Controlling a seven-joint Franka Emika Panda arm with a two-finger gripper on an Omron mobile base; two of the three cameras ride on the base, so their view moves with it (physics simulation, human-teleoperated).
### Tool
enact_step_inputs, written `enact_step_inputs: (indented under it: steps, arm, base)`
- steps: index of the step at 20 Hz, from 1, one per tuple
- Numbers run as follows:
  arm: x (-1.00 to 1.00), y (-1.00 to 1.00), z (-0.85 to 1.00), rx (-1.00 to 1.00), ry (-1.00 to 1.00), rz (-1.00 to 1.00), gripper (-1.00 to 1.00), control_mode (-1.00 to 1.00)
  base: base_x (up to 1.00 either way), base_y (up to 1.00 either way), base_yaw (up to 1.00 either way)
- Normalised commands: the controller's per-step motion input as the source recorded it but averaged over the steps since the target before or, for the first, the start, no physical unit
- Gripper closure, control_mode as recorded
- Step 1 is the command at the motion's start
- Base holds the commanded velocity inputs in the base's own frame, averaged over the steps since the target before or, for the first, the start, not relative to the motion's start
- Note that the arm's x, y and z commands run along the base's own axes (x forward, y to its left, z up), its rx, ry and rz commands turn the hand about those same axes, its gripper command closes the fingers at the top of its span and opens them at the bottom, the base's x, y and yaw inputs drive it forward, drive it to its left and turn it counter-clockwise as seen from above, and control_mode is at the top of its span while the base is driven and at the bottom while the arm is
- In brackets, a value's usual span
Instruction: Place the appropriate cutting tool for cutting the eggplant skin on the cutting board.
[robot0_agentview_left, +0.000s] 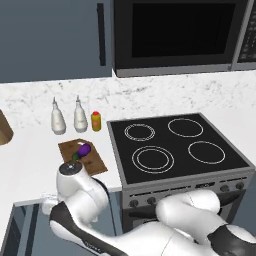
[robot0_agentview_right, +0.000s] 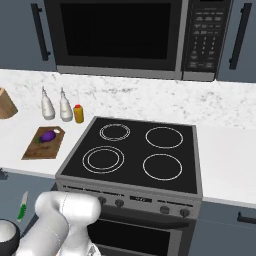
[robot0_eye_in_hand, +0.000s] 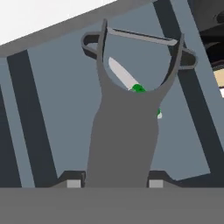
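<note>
From the left base view, the cutting board (robot0_agentview_left: 82, 156) lies on the white worktop (robot0_agentview_left: 30, 165) just left of the stove (robot0_agentview_left: 175, 145), with the eggplant (robot0_agentview_left: 83, 148) resting on its far half, so the near half stays free for the tool that the task wants delivered there. Behind the board stand two white bottles (robot0_agentview_left: 68, 117) and a small yellow jar (robot0_agentview_left: 96, 121), near but apart from it, out of the way of a descent onto the board. The arm bends down in front of the worktop edge, below the board's level, which suits a hand that carries something low before a lift. From the right base view, the same board (robot0_agentview_right: 42, 142) shows the eggplant (robot0_agentview_right: 48, 135) near its back end, and a green-handled knife (robot0_agentview_right: 22, 206) sits low by the cabinet front, well apart from the board; being the wrong tool for skin, it is best left where it is. In the hand view, the cutting tool (robot0_eye_in_hand: 127, 127) stands straight up from between the fingertips (robot0_eye_in_hand: 73, 180), its forked head and blade bar at the top, the knife (robot0_eye_in_hand: 131, 85) visible through the fork beyond it. The claw (robot0_eye_in_hand: 114, 183) appears to be narrowly clamped on the handle, though the contact itself sits at the picture's lower edge and is hard to confirm.
</note>
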Motion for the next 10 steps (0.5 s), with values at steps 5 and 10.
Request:
enact_step_inputs:
  steps: [5,10]
  arm:
    - [1.0,-0.42,0.49,0.0,0.07,-0.04,1.0,-1.0]
    - [1.0,-0.51,0.16,0.0,0.07,-0.01,1.0,-1.0]
  base:
    - [0.0,0.0,0.0]
    - [0.0,0.0,0.0]
